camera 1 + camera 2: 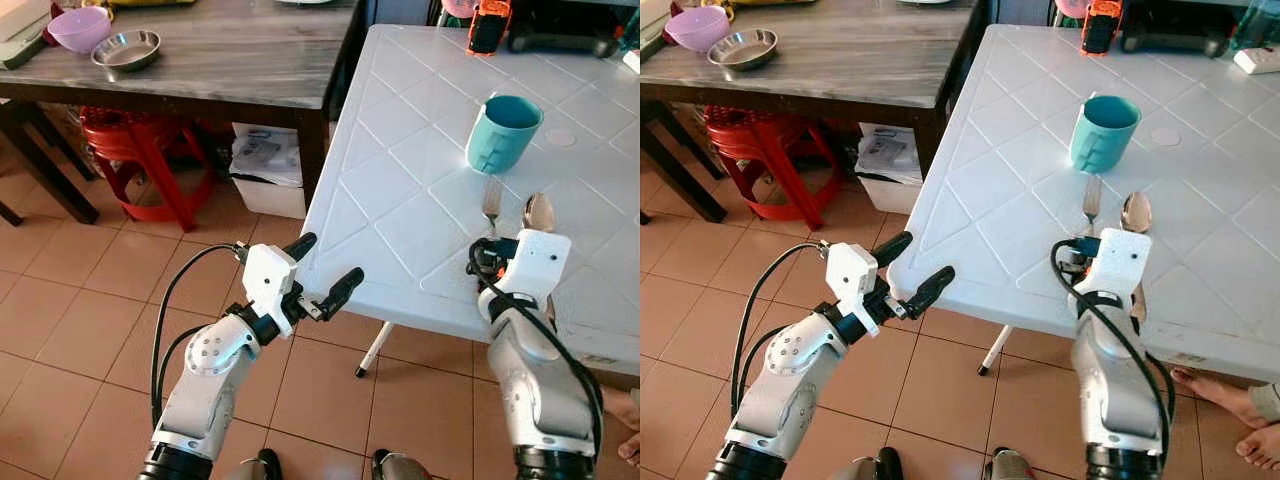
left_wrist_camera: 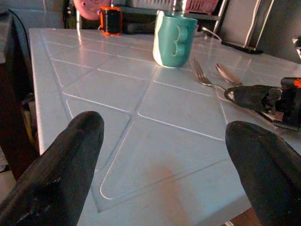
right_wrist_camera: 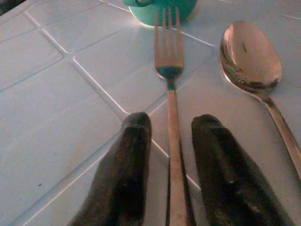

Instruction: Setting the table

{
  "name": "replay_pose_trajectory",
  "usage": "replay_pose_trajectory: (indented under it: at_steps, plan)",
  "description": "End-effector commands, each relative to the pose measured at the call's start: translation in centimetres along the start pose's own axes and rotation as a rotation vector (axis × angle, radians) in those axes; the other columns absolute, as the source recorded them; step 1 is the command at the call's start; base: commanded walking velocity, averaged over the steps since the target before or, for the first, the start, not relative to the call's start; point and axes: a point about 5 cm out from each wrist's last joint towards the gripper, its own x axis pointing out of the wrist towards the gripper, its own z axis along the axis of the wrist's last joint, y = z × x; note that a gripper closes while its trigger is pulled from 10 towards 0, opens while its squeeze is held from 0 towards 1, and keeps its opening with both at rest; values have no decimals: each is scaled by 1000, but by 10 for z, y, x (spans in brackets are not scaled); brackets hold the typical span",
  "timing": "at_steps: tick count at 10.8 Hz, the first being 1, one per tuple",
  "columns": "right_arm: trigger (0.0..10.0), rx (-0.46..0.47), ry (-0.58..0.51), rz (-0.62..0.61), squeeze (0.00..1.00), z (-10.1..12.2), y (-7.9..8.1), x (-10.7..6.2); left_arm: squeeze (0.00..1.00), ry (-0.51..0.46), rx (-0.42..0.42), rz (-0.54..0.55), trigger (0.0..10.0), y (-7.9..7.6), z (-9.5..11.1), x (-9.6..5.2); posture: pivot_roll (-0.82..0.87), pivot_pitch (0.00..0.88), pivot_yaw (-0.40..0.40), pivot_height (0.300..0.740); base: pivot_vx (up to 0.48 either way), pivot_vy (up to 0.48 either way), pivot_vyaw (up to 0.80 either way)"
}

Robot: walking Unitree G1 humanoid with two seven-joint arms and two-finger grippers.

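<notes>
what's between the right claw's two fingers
The fork's handle runs between the right claw's two fingers, with small gaps either side; the right wrist view shows it. The spoon lies outside them.

A metal fork (image 3: 170,94) lay flat on the white table (image 1: 400,200), tines toward an upright teal mug (image 1: 502,132). A metal spoon (image 3: 251,56) lay just beside it, bowl up.

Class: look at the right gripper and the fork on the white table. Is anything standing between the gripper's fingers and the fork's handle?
Nothing visible does. The right gripper already has a finger either side of the fork handle, open, with a gap on each side. The spoon lies beside the fork, outside the fingers, and the teal cup stands beyond the tines on the white table.
</notes>
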Motion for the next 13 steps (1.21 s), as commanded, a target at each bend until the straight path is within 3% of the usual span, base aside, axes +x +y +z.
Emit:
replay_pose_trajectory:
  at_steps: [1, 7, 8, 9, 11, 12, 13]
  plan:
    - [10000, -15, -13, -20, 0, 2, -4, -2, 0, 7, 10, 0, 10000, 1, -1, -1, -196, 204, 78, 740, 0, 0, 0]
    - [10000, -66, -9, -22, 0, 18, -20, 20, 0, 10, 7, -1, 10000, 0, -1, -2, -190, 215, 85, 740, 0, 0, 0]
    - [10000, -47, 3, -1, 192, 17, -20, 22, 0, 13, 8, -4, 10000, 0, -1, -3, -187, 218, 87, 740, 0, 0, 0]
    - [10000, -21, 10, 31, 1000, 17, -17, 23, 0, 17, 10, -7, 10000, 0, -1, -3, -181, 223, 89, 740, 0, 0, 0]
    - [10000, -39, 34, 35, 953, 11, -17, 24, 0, 21, 13, -5, 10000, 1, -1, -4, -176, 223, 91, 740, 0, 0, 0]
    - [10000, -42, 47, 45, 322, 9, -18, 24, 0, 22, 14, -4, 10000, 1, -1, -4, -176, 223, 92, 740, 0, 0, 0]
    - [10000, -47, 65, 68, 0, 6, -19, 27, 0, 25, 16, -8, 10000, 1, -1, -4, -175, 221, 95, 740, 0, 0, 0]
